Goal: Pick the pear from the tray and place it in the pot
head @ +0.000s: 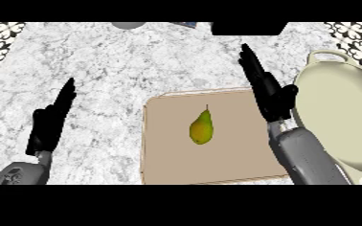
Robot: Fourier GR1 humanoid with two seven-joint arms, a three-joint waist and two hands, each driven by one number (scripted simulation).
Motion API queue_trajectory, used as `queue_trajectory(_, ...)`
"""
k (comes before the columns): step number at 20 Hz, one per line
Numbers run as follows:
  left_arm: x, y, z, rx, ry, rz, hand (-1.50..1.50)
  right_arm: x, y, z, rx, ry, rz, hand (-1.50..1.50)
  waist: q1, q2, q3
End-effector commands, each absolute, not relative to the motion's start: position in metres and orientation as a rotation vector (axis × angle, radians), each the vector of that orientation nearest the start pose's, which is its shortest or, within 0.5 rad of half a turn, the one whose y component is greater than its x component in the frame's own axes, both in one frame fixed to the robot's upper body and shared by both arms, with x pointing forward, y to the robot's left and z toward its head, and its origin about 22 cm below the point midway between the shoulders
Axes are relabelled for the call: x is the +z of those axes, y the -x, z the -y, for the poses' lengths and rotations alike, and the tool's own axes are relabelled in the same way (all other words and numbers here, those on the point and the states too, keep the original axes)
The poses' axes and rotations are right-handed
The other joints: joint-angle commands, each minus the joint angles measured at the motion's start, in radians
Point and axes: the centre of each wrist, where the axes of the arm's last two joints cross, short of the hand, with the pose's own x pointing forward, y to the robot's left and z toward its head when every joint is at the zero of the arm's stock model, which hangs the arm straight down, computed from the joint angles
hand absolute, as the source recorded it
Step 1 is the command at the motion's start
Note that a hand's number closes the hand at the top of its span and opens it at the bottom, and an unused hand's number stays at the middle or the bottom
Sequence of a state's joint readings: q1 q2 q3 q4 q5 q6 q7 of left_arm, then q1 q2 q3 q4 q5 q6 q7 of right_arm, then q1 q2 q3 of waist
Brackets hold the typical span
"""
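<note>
Nearest, two grey forearms are seen at the lower edge. Just ahead, the tray (170, 163) is set on the counter (113, 62). The pear (201, 128) is laid near the tray's middle, stem pointing away, touched by nothing.

The left robot hand (48, 122) is held open, fingers straight, over bare counter well left of the tray. The right robot hand (268, 93) is likewise open, fingers straight, over the tray's right edge, near the pear but apart from it. The pot (332, 110) is placed just right of the tray, partly cut by the view's edge.

Handling, judged: the pear is taken as light, firm, smooth-skinned, easily bruised and liable to roll. Hold is best taken across the wide lower belly, not the neck or stem.

Surface: flat, pale marbled counter. At the far edge a grey round object (127, 25) and a black block (247, 28) are noted; neither is identified.
</note>
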State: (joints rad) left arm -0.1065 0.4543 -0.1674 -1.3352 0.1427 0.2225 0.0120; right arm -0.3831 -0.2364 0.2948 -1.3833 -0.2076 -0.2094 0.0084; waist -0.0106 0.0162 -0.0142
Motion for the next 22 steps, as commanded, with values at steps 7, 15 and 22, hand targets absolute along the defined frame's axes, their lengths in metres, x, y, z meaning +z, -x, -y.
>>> queue_trajectory(7, 0.055, -0.296, -0.280, 0.023, -0.195, 1.731, 0.00, 0.028, -0.297, 0.297, 0.304, 0.068, 1.918, 1.50, -0.027, -0.009, 0.010)
queue_trajectory(15, 0.077, -0.303, -0.266, 0.050, -0.081, 1.766, 0.00, -0.105, -0.217, 0.317, -0.153, -0.218, 2.173, -1.50, 0.023, -0.006, 0.022)
queue_trajectory(22, 0.075, -0.296, -0.269, 0.056, -0.091, 1.767, 0.00, -0.111, -0.227, 0.361, 0.206, -0.104, 2.104, -1.50, 0.039, -0.010, 0.018)
